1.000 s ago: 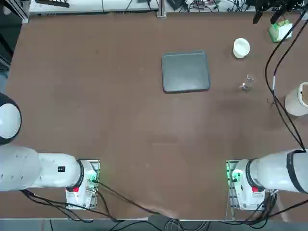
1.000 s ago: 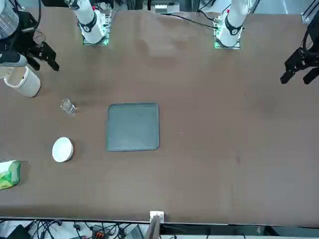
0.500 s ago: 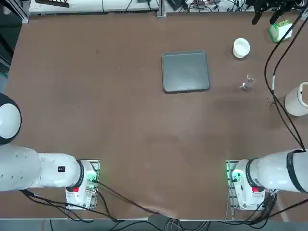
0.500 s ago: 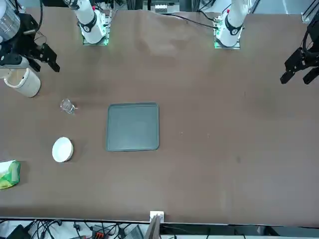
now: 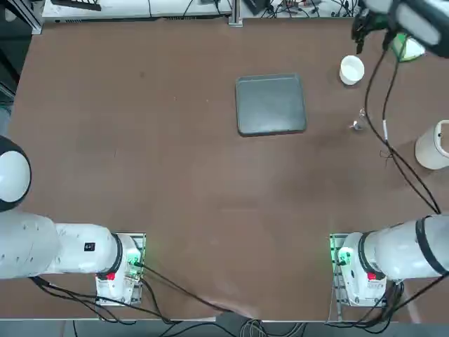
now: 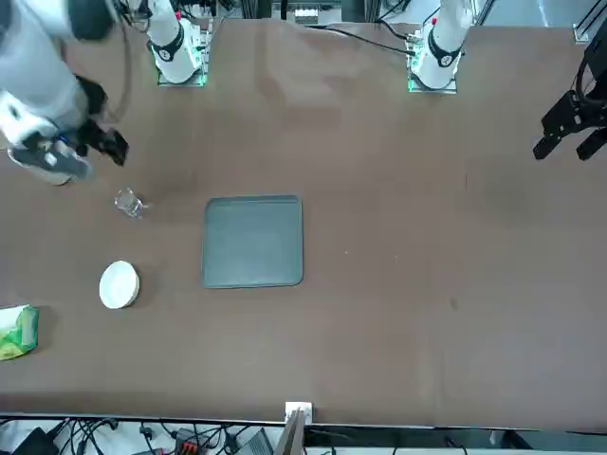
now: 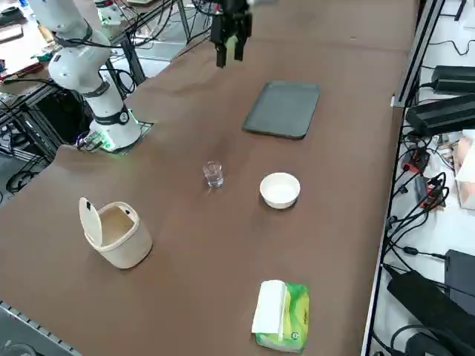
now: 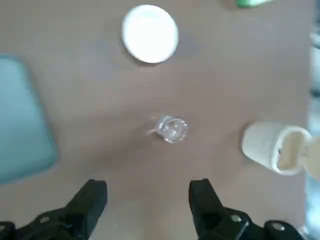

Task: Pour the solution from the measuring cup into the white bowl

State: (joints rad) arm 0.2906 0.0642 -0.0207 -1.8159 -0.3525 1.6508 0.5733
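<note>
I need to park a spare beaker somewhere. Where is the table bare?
Bare: everything on the parked-arm side of the flat grey tray. Crowded: beyond it, tiny clear glass measuring cup, small white bowl, off-white lidded container, green packet.

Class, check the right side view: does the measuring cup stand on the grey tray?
No, the measuring cup stands on the bare table, beside the white bowl, apart from the grey tray.

The right arm has lowered its gripper over the table, and the right gripper [image 6: 100, 142] now hangs above the brown surface, fingers [image 8: 92, 195] wide apart (nothing between them). In the wrist view the measuring cup [image 8: 171, 129] stands just ahead of the fingertips, with the white bowl [image 8: 150, 33] farther beyond it.
</note>
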